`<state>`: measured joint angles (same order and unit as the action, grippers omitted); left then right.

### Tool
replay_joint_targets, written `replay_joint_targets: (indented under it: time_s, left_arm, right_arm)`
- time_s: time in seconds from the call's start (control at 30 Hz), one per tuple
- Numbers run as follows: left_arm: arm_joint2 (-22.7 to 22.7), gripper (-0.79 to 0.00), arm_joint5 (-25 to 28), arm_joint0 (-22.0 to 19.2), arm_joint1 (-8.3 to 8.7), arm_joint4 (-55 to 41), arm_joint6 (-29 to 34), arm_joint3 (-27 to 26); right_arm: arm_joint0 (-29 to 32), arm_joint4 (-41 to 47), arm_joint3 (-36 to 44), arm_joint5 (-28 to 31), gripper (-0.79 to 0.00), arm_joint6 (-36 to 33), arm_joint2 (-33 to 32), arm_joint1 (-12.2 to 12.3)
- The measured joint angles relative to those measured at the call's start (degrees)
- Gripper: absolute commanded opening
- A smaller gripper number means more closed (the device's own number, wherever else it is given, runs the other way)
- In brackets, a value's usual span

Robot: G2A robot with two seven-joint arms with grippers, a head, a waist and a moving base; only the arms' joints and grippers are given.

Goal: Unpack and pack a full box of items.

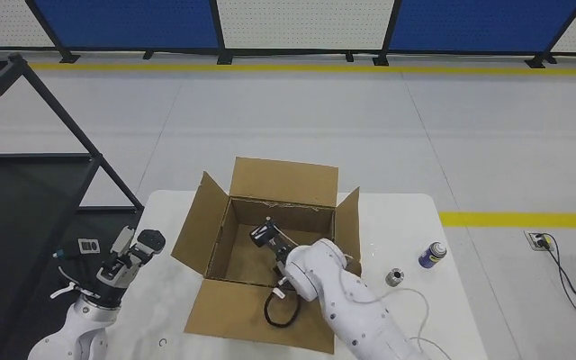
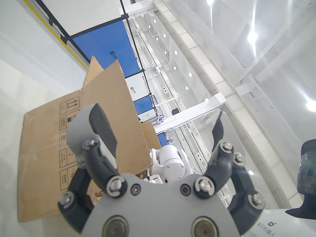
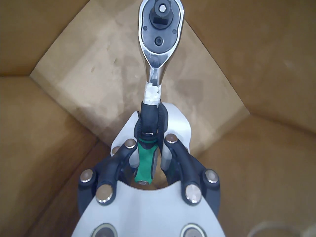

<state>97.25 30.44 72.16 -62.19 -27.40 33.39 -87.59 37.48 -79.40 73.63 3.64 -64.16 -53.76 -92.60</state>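
Right end effector (image 3: 150, 122) grips the ratchet wrench (image 3: 160, 25) inside the box (image 1: 270, 180); left end effector (image 2: 159, 119) hangs open at 9 o'clock; bottle (image 1: 433, 254) and socket (image 1: 393, 276) sit on the desk (image 1: 405, 225) at 3 o'clock, so unpacking seems nearly done.

The left gripper (image 2: 158, 120) is hanging with its jaws spread wide, its grey fingers with black ribbed pads (image 2: 102, 129) gripping nothing. Just beyond it, the brown cardboard box (image 2: 42, 136) is sitting with a side flap (image 2: 111, 94) standing up and printed handling symbols showing on its wall. A white rounded arm joint (image 2: 170, 162) is showing past the flap. Far behind, blue and white partition panels (image 2: 118, 50) are lining a yellow floor stripe (image 2: 37, 8).
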Motion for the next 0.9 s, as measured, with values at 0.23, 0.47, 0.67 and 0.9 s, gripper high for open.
replay_joint_targets:
  time_s: [0.23,0.47,0.67,0.9]
  left_arm:
    - [-0.51,0.000,0.52,1.44,-0.17,1.14,-1.04,-1.57]
    - [0.22,0.000,1.40,3.45,-0.29,2.16,-2.97,-2.79]
    - [0.57,0.000,1.50,5.11,-0.43,2.88,-4.43,-3.69]
    - [-0.77,0.000,0.44,5.34,-0.55,5.87,-4.35,-4.88]
  right_arm:
    - [16.28,-3.41,25.19,7.41,-0.785,0.78,-9.64,3.61]
    - [16.68,-3.89,25.94,8.19,-0.785,1.07,-9.87,3.76]
    - [16.69,-3.88,25.94,8.18,-0.785,1.07,-9.86,3.76]
    - [14.23,-1.10,20.57,8.40,-0.785,9.58,-5.69,2.92]
